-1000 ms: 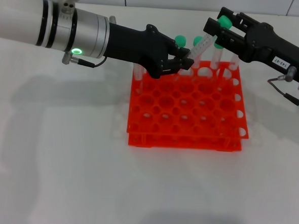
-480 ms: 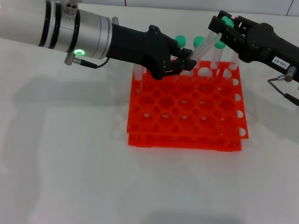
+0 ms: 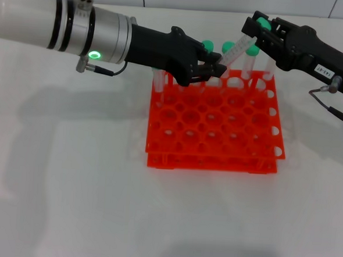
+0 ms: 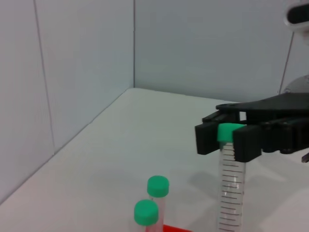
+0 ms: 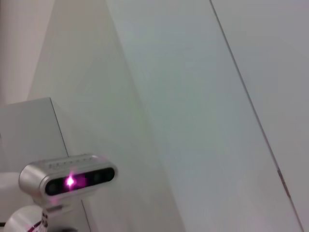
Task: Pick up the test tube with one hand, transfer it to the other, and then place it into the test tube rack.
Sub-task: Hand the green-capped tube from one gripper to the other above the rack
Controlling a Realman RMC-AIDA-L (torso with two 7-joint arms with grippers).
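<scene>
Two grippers meet over the far edge of the test tube rack (image 3: 212,122), each at one end of the same test tube (image 3: 234,52). This tube slants above the rack's back row, its green cap uppermost. The left gripper (image 3: 213,70), on the silver arm with the green light, pinches the tube's lower end, fingers pressed together on it just above the rack's holes. The right gripper (image 3: 256,33), the one with the white label, has its fingers on either side of the capped top; in the left wrist view those fingers (image 4: 208,137) sit against the green cap, clamping it. Other green-capped tubes (image 3: 207,48) stand upright in the rack's back row, beside the held one.
</scene>
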